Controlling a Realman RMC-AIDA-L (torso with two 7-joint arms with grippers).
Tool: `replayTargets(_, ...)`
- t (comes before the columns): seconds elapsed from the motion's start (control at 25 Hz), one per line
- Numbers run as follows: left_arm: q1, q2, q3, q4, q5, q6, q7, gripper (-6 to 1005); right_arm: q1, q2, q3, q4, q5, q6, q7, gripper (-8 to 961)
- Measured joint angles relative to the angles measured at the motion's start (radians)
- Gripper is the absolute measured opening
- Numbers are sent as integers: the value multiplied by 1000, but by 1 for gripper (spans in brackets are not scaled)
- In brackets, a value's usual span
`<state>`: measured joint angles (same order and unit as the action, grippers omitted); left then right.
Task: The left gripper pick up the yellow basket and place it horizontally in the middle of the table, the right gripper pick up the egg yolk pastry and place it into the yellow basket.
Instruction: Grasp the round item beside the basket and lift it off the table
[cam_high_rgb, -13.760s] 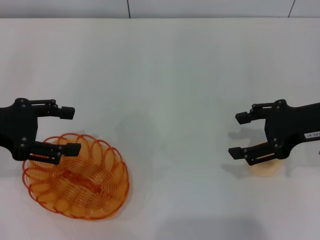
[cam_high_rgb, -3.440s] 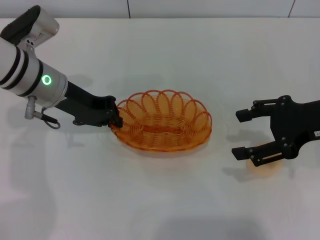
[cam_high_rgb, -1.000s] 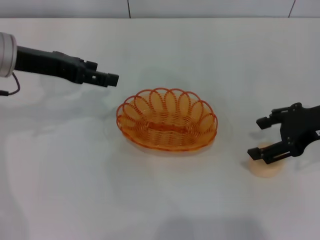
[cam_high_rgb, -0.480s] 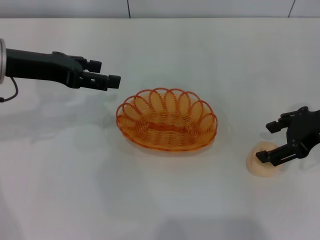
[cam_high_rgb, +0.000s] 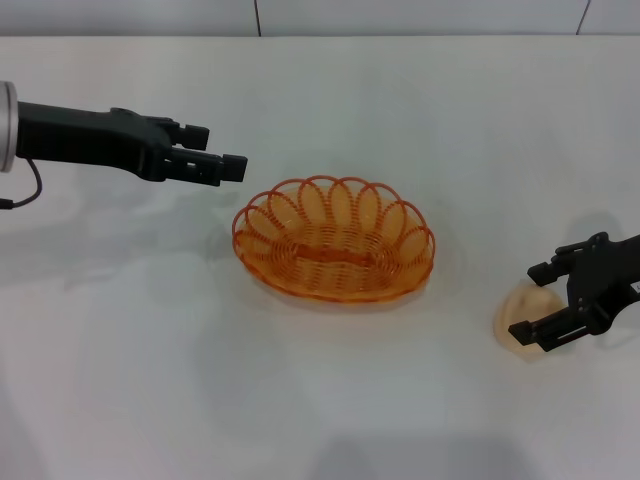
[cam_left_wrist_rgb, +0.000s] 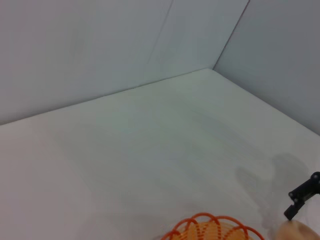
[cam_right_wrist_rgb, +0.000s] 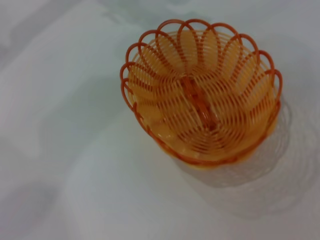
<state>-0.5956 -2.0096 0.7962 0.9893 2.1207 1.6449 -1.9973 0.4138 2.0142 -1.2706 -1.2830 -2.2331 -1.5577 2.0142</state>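
While the basket (cam_high_rgb: 334, 252) lies lengthwise in the middle of the table (cam_high_rgb: 330, 400), the left gripper (cam_high_rgb: 228, 166) hangs above the surface toward the left edge, apart from the rim, empty, its jaws wide open. Near the right edge, the right gripper (cam_high_rgb: 540, 303) straddles the pastry (cam_high_rgb: 517, 316) with fingers spread, not clamped.

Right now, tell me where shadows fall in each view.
Head view: soft grey shadow on the table beneath the left gripper. Right wrist view: the yellow basket casts a blurred shadow beside itself. Left wrist view: a faint smudge near the right gripper.
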Motion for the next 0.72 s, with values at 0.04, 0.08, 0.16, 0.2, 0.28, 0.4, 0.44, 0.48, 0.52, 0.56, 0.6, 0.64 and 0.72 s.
replayTargets(0.04, -1, -1, 0, 0, 0, 3, 0, 891, 0, 0, 0, 0, 0, 0, 0, 850)
replayTargets(0.08, -1, -1, 0, 0, 0, 4, 0, 891, 2, 0, -2, 11, -1, 6, -1, 849)
replayTargets(0.16, -3, -2, 0, 0, 3, 6, 0, 891, 3, 0, -7, 13, -2, 13, -2, 848)
replayTargets(0.2, -3, -3, 0, 0, 4, 7, 0, 891, 3, 0, -12, 13, -2, 17, -2, 848)
replayTargets(0.28, -4, -3, 1, 0, 5, 7, 0, 891, 3, 0, -18, 13, -2, 21, -2, 847)
replayTargets(0.4, -4, -3, 2, 0, 6, 7, 0, 891, 4, -1, -23, 13, -2, 24, -2, 845)
replayTargets(0.44, -4, -3, 2, 0, 6, 7, 0, 891, 3, -1, -24, 13, -2, 26, -2, 845)
replayTargets(0.48, -5, -3, 2, 0, 6, 7, 0, 891, 3, -1, -25, 13, -2, 27, -2, 844)
replayTargets(0.52, -6, -3, 2, 0, 6, 7, 0, 891, 3, -1, -25, 13, -2, 29, -3, 844)
replayTargets(0.56, -6, -3, 2, 0, 6, 6, 0, 891, 3, -1, -25, 13, -3, 31, -3, 843)
replayTargets(0.6, -7, -3, 2, 0, 6, 6, 0, 891, 4, -1, -26, 13, -5, 33, -3, 843)
replayTargets(0.64, -7, -3, 2, 0, 6, 4, 1, 891, 5, -1, -27, 12, -7, 35, -3, 842)
replayTargets(0.72, -7, -3, 2, 0, 6, 2, 1, 891, 10, 0, -30, 10, -10, 37, -2, 841)
